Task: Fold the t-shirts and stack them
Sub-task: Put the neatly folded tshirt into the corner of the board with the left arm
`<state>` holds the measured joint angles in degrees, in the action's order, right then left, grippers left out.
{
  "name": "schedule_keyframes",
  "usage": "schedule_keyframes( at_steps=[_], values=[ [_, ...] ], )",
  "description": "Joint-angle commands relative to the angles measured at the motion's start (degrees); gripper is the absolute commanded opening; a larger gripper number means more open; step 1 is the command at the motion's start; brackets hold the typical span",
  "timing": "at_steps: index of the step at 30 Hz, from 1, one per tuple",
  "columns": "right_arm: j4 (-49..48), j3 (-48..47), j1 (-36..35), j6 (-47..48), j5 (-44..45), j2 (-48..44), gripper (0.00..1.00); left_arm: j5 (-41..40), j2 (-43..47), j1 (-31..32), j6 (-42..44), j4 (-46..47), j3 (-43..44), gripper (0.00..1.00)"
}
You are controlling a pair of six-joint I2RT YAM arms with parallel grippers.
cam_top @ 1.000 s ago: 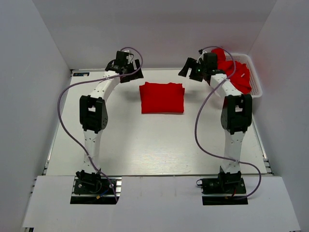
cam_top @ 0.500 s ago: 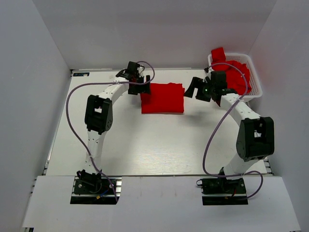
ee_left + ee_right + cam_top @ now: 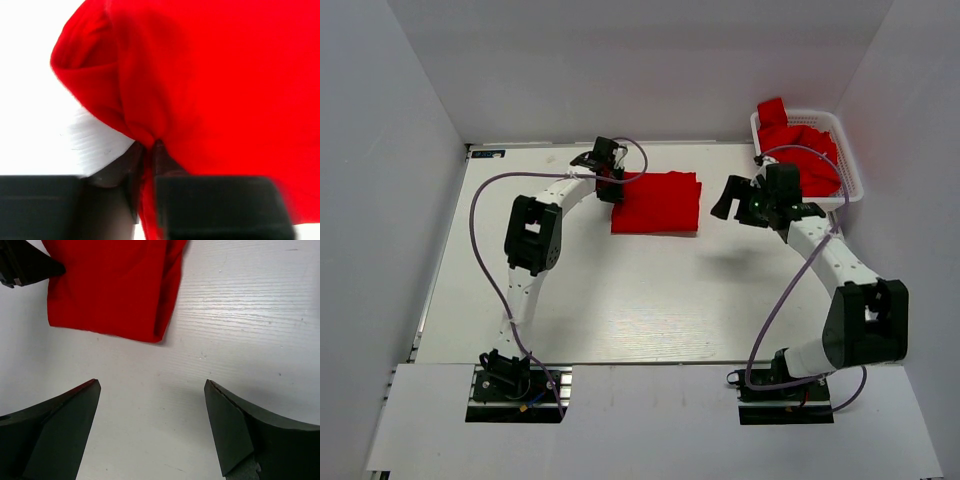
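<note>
Red folded t-shirt [image 3: 656, 203] flat on white table [image 3: 620, 300], just toward twelve o'clock from centre. Pinched at its nine o'clock edge by left gripper [image 3: 611, 186], jaws narrow on a bunched fold of cloth. At its three o'clock, apart from it, right gripper [image 3: 728, 198], spread wide, holding nothing. More red t-shirts [image 3: 805, 150] heaped in white basket [image 3: 857, 178] at two o'clock.

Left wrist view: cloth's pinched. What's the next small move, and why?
Probably drag the folded t-shirt to the left with the left gripper. The left gripper pinches its left edge, while the right one's jaws stand open over bare table, short of the cloth.
</note>
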<state>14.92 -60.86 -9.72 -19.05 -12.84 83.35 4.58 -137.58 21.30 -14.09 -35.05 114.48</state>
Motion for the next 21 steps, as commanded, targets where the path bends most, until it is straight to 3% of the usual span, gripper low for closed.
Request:
schedule_keyframes(
  at_steps=[1,2,8,12,21],
  values=[
    [0.4,1.5,0.3,-0.5,4.2,-4.2,0.90,-3.4,-1.4,0.5,2.7,-1.0,0.3,0.18],
    [0.8,2.0,0.5,-0.9,4.9,-5.8,0.90,-3.4,-1.4,0.5,3.3,-1.9,1.2,0.00],
    [2.7,4.4,0.5,-3.4,14.4,-11.0,0.90,-6.3,1.2,-0.9,4.8,-3.1,3.6,0.00],
    [4.2,5.4,0.6,-3.8,18.0,-12.6,0.90,-12.9,2.5,-3.7,7.6,-6.5,8.6,0.00],
    [10.2,0.3,0.7,-4.9,21.7,-6.6,0.90,-22.8,4.7,-10.3,17.9,-6.4,10.8,0.00]
  ],
)
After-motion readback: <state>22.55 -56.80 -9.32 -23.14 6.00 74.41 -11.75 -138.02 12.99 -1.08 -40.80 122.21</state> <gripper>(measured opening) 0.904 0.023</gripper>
